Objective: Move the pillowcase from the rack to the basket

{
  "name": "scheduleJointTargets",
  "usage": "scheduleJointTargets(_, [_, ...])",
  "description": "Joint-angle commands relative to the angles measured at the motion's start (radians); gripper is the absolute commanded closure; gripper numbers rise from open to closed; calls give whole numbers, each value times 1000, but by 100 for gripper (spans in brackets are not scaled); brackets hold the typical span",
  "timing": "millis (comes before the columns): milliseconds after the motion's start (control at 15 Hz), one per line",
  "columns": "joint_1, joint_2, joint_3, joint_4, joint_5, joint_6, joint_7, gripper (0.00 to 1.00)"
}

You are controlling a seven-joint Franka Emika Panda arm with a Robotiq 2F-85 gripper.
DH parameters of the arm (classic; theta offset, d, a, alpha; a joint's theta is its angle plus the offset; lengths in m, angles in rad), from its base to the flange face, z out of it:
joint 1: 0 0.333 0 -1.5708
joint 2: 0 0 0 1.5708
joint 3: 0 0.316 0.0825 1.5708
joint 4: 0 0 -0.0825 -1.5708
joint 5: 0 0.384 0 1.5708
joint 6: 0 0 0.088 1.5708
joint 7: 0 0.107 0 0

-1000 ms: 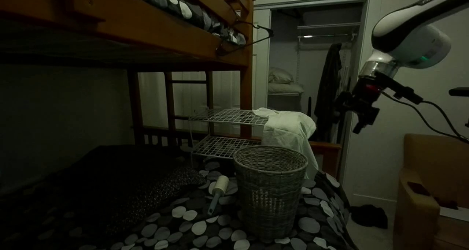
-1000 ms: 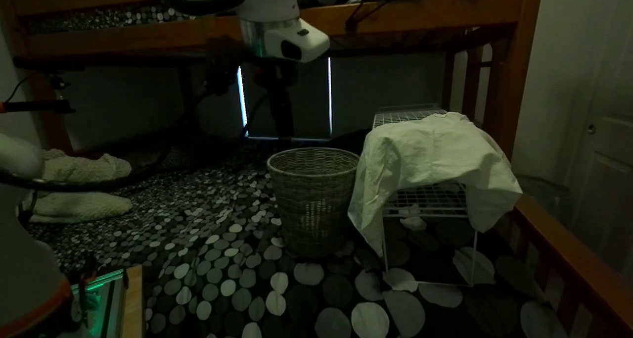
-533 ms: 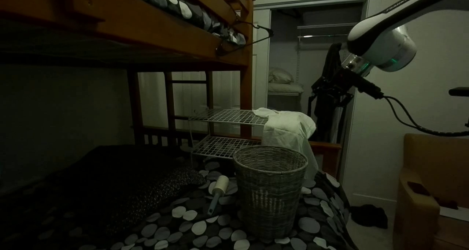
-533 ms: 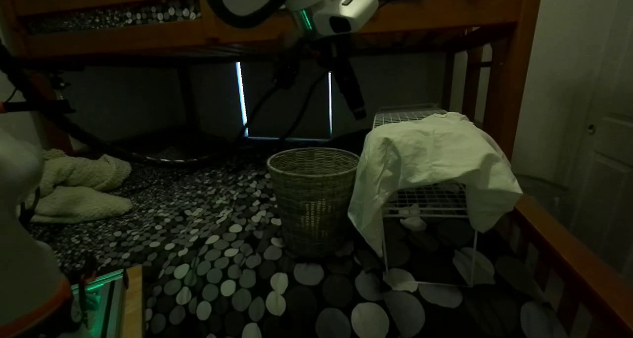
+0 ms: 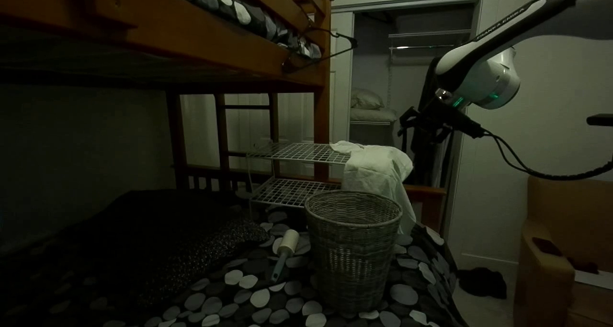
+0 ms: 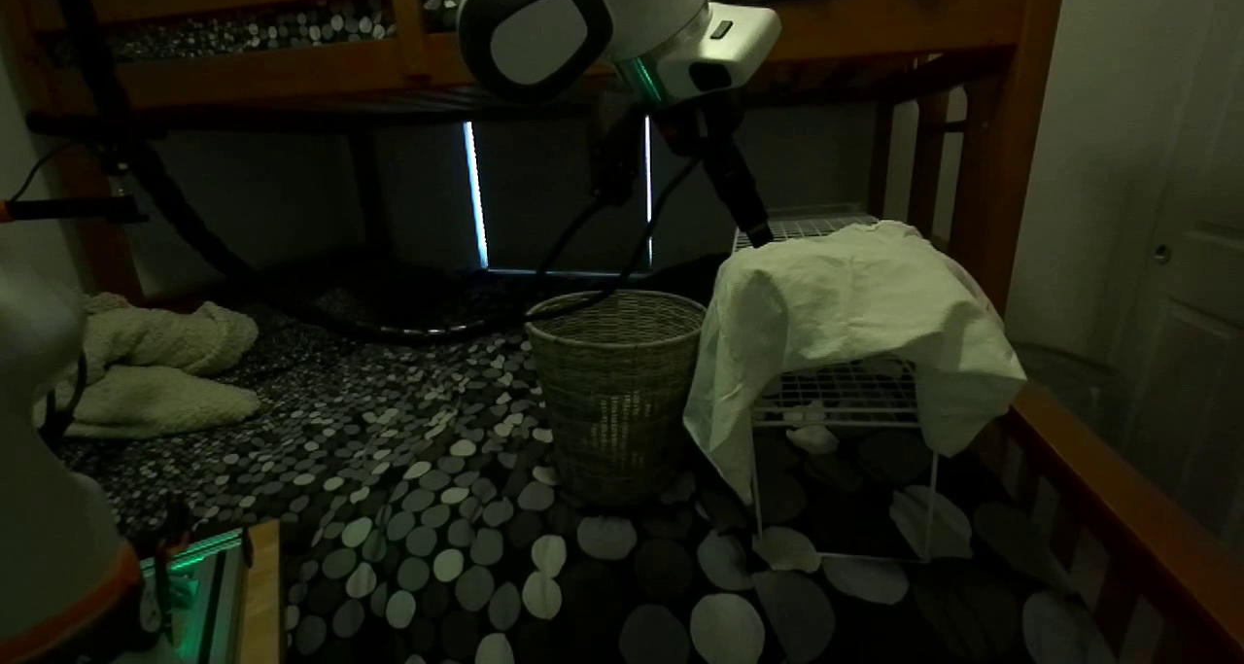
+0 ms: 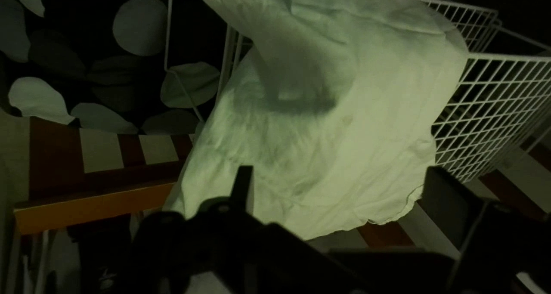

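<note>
The pillowcase [image 5: 378,166], a pale cloth, lies draped over the end of the wire rack [image 5: 297,151], with corners hanging down its sides [image 6: 855,295]. Right beside the rack stands the round woven basket [image 5: 354,264]; its bottom inside is hidden. In an exterior view my gripper [image 5: 420,134] hovers above and beyond the cloth, tilted. From the other side it appears close over the rack's top [image 6: 807,227]. In the wrist view the gripper [image 7: 340,169] stands open, its fingers wide apart, the pillowcase [image 7: 366,113] spread out beyond them and nothing between them.
A lint roller [image 5: 286,253] lies on the dotted bedspread near the basket. The upper bunk rail [image 6: 855,27] runs above, with a hanger [image 5: 330,54] hooked on it. Fleecy cloth [image 6: 155,363] lies near the robot base. A bed-end rail [image 6: 1127,508] borders the rack.
My arm has swung across to the rack and pillowcase, and the gripper has tilted and risen slightly. The cloth, rack and basket have not moved.
</note>
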Motion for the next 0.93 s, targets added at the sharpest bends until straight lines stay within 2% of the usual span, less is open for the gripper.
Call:
scheduleJointTargets(0, [14,83,27,46,6,-1,71,0])
scheduleJointTargets(400, [-3,236,71,145,-61,19,239,2])
scheduleJointTargets(467, [-3,256,71,159,-67,22,259,26])
scheduleJointTargets(533, [-2,271,70,173,-71,19,274,27])
scheduleJointTargets(600, [-1,282,70,183,-74,16,285,32])
scheduleJointTargets(867, [-4,295,67,220,-96,-9,283,65])
